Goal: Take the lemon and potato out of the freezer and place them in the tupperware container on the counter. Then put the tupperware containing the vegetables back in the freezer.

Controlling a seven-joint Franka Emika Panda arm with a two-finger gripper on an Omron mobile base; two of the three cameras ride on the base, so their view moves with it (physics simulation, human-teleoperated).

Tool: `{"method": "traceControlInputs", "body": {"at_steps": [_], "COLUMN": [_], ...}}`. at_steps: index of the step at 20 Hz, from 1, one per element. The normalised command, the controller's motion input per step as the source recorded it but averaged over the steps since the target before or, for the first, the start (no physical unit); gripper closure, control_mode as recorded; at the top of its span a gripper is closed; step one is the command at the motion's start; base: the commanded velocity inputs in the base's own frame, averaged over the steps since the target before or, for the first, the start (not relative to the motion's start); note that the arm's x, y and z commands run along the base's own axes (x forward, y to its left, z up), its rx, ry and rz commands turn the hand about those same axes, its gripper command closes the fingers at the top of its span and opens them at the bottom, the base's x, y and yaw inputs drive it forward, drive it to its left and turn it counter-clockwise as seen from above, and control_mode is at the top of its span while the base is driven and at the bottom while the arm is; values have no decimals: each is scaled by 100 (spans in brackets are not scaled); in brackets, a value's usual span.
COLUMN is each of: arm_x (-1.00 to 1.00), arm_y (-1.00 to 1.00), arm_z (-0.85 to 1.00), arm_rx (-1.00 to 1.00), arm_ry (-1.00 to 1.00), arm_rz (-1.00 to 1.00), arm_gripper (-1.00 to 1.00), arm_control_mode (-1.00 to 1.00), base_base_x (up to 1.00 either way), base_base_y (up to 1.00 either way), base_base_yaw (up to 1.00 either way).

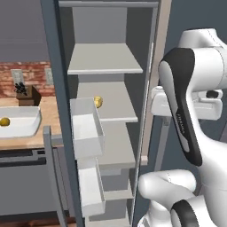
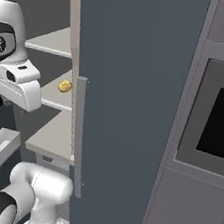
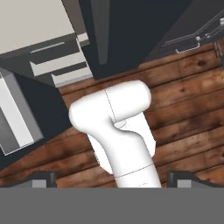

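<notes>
Dark finger tips of your gripper (image 3: pixel 111 180) sit far apart at the bottom corners of the hand view, jaws spread wide with nothing between them. You are looking straight down from there onto a brown plank floor (image 3: pixel 188 105), with the foot of the freezer (image 3: pixel 118 39) and its pale lower shelves at the top of that view.

From the left base view, your arm (image 1: pixel 186 115) stands folded up just to the right of the open freezer (image 1: pixel 53 88). Inside, on a pale grey middle shelf (image 1: pixel 115 106), you can see a small dull yellow-tan lump, the potato (image 1: pixel 98 102), lying at the left side of the shelf, just behind a white translucent door bin (image 1: pixel 86 128). The right base view shows you the same potato (image 2: pixel 64 85) on its shelf, just left of the freezer's dark blue-grey wall (image 2: pixel 132 86).

Off to the left, on the beige wood-grain counter (image 1: pixel 48 115), sits the white tupperware container (image 1: pixel 22 124). The bright yellow lemon (image 1: pixel 4 121) lies inside it, near its left end. Behind the tub a dark box (image 1: pixel 27 95) stands against the red brick wall (image 1: pixel 31 71).
</notes>
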Motion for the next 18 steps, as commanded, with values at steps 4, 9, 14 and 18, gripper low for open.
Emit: {"method": "traceControlInputs", "body": {"at_steps": [4, 9, 14, 18], "arm_x": [0, 0, 0, 0], "arm_y": [0, 0, 0, 0], "arm_z": [0, 0, 0, 0], "arm_rx": [0, 0, 0, 0], "arm_ry": [0, 0, 0, 0], "arm_rz": [0, 0, 0, 0], "arm_gripper": [-100, -100, -100, -100], "arm_control_mode": [100, 100, 100, 100], "base_base_x": [23, 35, 81, 44], "base_base_y": [0, 0, 0, 3], "base_base_yaw": [0, 0, 0, 0]}}
